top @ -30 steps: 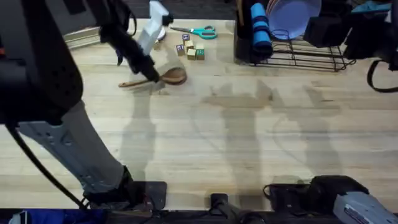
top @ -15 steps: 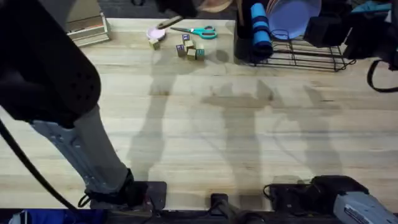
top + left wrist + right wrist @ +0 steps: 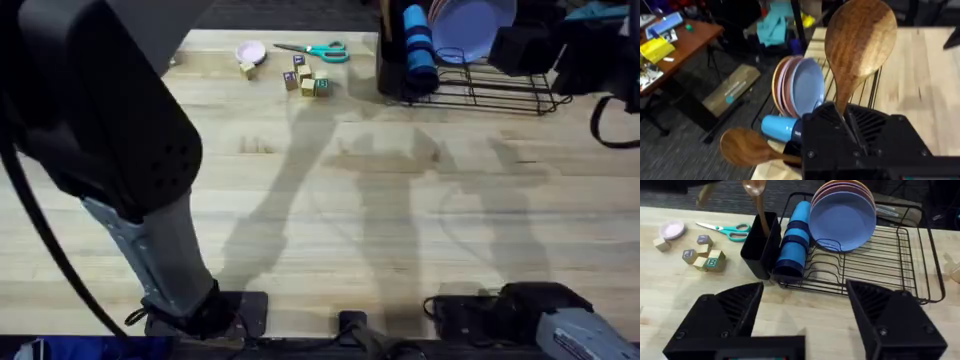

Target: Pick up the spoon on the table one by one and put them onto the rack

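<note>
- Overhead: I am seeing the table (image 3: 400, 220) lying bare across its middle and near side, so there is wide room there. The left arm is looming large and dark at the left. The rack (image 3: 480, 92) is sitting at the far right edge, with scissors (image 3: 322, 50), small blocks (image 3: 305, 82) and a pink dish (image 3: 250, 51) crowding the far edge just left of it.
- Left wrist: my left gripper (image 3: 847, 125) is clenching the handle of a spoon (image 3: 859, 40), held left of the rack, its long axis running straight out from the fingers, bowl leading. Plates (image 3: 802, 90) are standing upright in the rack beside a blue cup (image 3: 780, 127). A second spoon (image 3: 747, 147) is showing lower, near the cup.
- Right wrist: my right gripper (image 3: 805, 315) is hanging released, fingers spread wide, near the rack's front edge. A spoon (image 3: 757, 202) is standing upright in the black utensil holder (image 3: 760, 245), bowl upward.
</note>
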